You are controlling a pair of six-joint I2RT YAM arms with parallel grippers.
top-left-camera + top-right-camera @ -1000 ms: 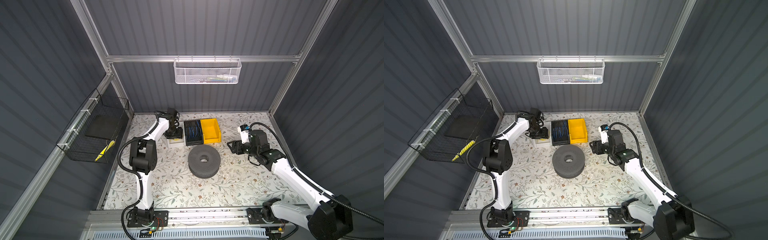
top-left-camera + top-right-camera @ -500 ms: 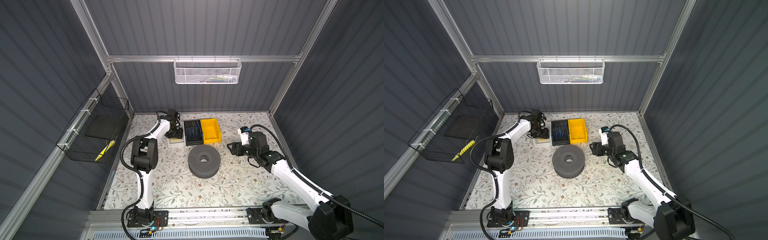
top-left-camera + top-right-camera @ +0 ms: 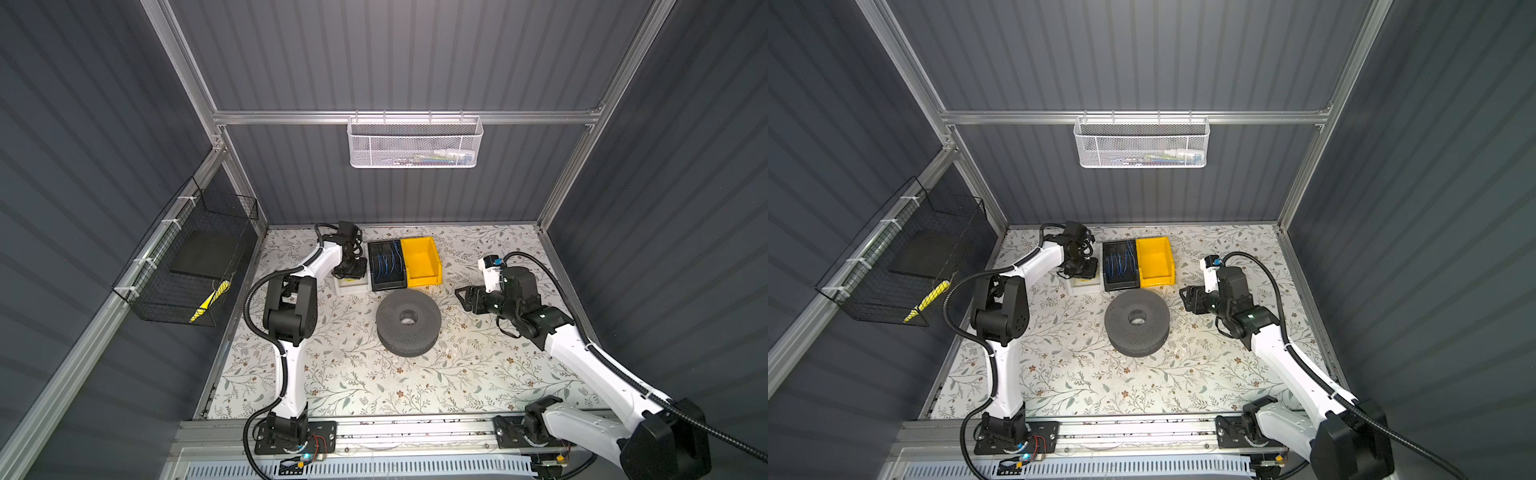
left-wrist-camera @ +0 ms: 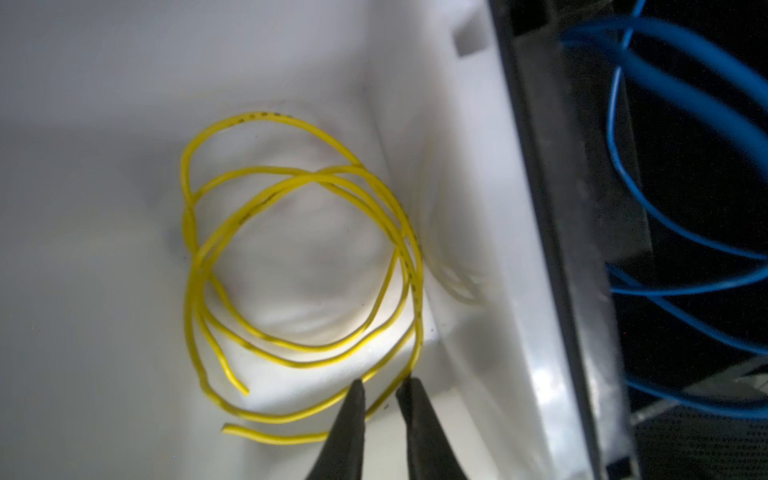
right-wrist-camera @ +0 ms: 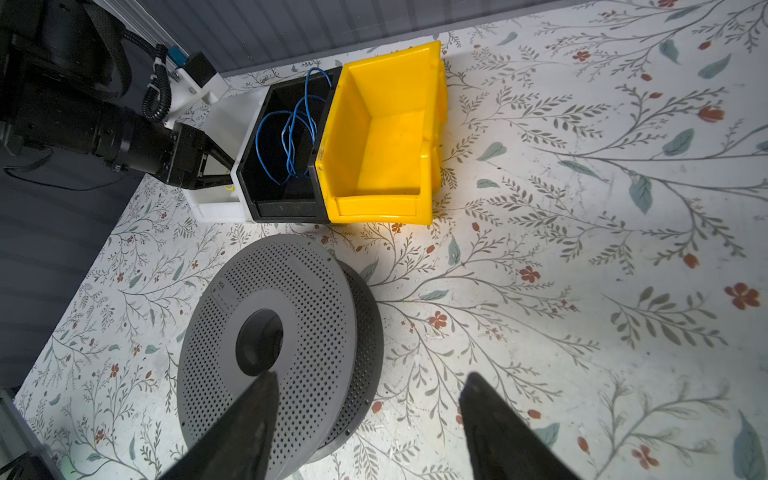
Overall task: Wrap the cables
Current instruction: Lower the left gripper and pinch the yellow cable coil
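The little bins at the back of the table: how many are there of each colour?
White bin: 1
Black bin: 1
Yellow bin: 1
Total: 3

Bare table point(image 3: 415, 386) is left in front of the grey spool point(image 3: 408, 322) and at both its sides. Behind it, passage is barred by a touching row: white bin point(image 3: 351, 287) (taken up by the left gripper point(image 4: 383, 386)), black bin point(image 3: 388, 285), yellow bin point(image 3: 424, 277).
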